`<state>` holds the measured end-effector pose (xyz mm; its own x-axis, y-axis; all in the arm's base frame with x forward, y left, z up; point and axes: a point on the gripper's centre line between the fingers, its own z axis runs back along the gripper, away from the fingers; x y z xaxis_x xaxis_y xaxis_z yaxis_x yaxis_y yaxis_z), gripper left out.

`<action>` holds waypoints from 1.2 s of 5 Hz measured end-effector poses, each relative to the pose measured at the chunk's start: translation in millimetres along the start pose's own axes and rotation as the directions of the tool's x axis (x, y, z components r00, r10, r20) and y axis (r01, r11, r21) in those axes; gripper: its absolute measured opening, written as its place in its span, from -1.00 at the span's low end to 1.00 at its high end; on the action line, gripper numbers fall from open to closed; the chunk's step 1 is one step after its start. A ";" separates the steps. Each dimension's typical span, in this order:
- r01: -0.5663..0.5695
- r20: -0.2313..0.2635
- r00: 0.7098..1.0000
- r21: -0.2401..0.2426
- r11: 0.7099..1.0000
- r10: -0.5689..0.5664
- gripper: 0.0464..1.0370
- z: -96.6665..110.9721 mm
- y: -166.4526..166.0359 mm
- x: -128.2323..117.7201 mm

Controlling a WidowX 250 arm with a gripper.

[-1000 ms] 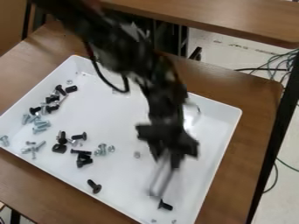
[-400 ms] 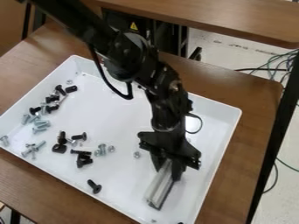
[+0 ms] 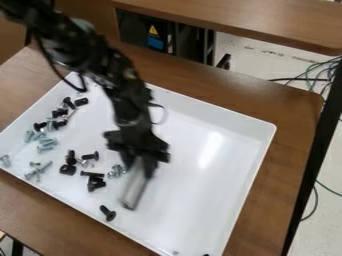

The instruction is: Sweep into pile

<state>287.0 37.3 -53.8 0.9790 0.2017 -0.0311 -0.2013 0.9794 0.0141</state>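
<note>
Partly hidden, silvery bar (image 3: 134, 190) clamped in the tool (image 3: 142, 166), white tray (image 3: 194, 210) cut off at bottom

Brown wooden table (image 3: 298, 114), another tabletop behind (image 3: 247, 20), pale floor (image 3: 257, 59), dark cables (image 3: 317, 75)

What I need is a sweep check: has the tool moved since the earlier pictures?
Yes: the tool, holding a silver bar, has moved toward the view's left edge, away from the white tray's right wall.

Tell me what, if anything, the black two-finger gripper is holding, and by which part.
The gripper holds a straight, grey, metallic-looking bar by its upper end.
</note>
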 end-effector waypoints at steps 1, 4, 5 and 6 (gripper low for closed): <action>-0.010 -0.022 1.000 0.009 1.000 0.011 -0.38 -0.1 42.1 -1.2; 0.181 -0.123 0.977 0.071 0.981 -0.172 -0.38 7.7 101.3 9.5; 0.182 -0.135 0.976 0.078 0.980 -0.170 -0.38 12.6 130.5 10.1; 0.213 -0.136 0.970 0.081 0.974 -0.201 -0.38 13.8 131.7 20.8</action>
<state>281.3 170.3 -38.8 0.9857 -0.0005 -0.1686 0.0155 0.9960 0.0876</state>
